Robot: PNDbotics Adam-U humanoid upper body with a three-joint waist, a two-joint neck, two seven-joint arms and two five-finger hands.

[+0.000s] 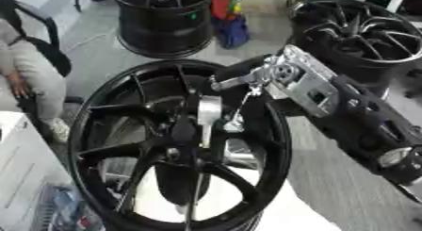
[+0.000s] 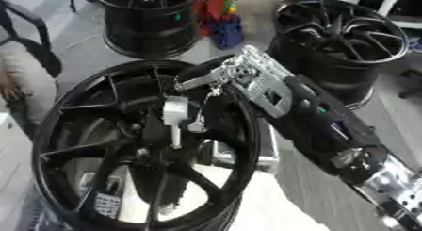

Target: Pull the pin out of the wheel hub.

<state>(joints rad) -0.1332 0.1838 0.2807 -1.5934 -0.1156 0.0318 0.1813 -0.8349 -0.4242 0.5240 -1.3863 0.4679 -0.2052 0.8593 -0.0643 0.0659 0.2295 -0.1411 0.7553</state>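
A large black wheel hub (image 1: 107,145) with thin spokes stands in the middle of both views. A pale silver pin (image 1: 207,116) stands upright over the hub's centre. My right arm comes in from the lower right. My right hand (image 1: 284,77), silver and black, reaches over the hub's upper right rim. Its fingers (image 1: 237,80) stretch left to the pin's top, and a thin finger curls down along the pin's right side, not pinching it. How deep the pin sits in the hub is hidden by the spokes. My left hand shows in neither view.
Two more black wheels stand at the back, one at the centre left (image 1: 165,18) and one at the right (image 2: 342,34). Red and blue things (image 1: 229,18) lie between them. A seated person (image 1: 33,74) is at the left edge. A white surface (image 1: 16,169) lies at the lower left.
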